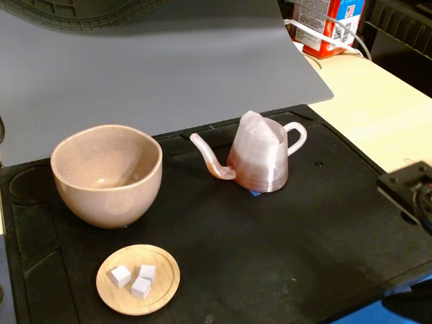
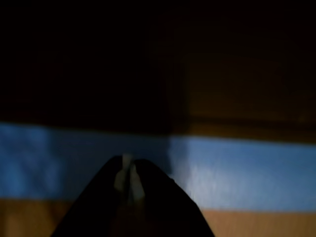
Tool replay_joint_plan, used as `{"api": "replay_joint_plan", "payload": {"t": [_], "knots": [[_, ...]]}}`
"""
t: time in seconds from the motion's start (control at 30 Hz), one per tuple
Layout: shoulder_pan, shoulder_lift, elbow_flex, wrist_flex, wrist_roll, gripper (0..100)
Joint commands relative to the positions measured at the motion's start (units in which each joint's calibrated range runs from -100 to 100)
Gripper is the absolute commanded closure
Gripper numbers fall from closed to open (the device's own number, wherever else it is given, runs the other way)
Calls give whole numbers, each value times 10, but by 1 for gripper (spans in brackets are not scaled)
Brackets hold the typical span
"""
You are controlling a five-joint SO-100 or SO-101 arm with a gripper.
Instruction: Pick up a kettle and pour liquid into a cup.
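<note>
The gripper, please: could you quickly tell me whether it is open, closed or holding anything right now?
Gripper: closed, with nothing between its fingers in the wrist view.

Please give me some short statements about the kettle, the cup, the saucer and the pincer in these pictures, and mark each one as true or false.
1. The kettle stands upright on the black mat. True.
2. The kettle's spout points away from the cup. False: it points toward the cup.
3. The wooden saucer holds three white cubes. True.
4. The pincer grips the kettle's handle. False: in the wrist view it holds nothing, its tips close together.
5. The cup lies on its side. False: it stands upright.
</note>
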Motion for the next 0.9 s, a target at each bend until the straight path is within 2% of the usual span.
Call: {"api": "replay_joint_plan", "payload": {"t": [0.0,0.07,0.1,0.2,0.47,0.53,0.57,0.7,0.73,0.77,0.87], "knots": [[4,3,2,-63,2,99],[4,15,3,-96,2,99],[4,55,3,-141,2,99],[4,190,3,-362,2,99],[5,398,-4,-673,3,99],[28,436,-16,-718,18,99],[43,463,-50,-725,52,99],[43,526,-114,-726,57,99],[42,562,-145,-731,75,99],[44,593,-153,-779,107,99],[45,712,-166,-917,117,99]]}}
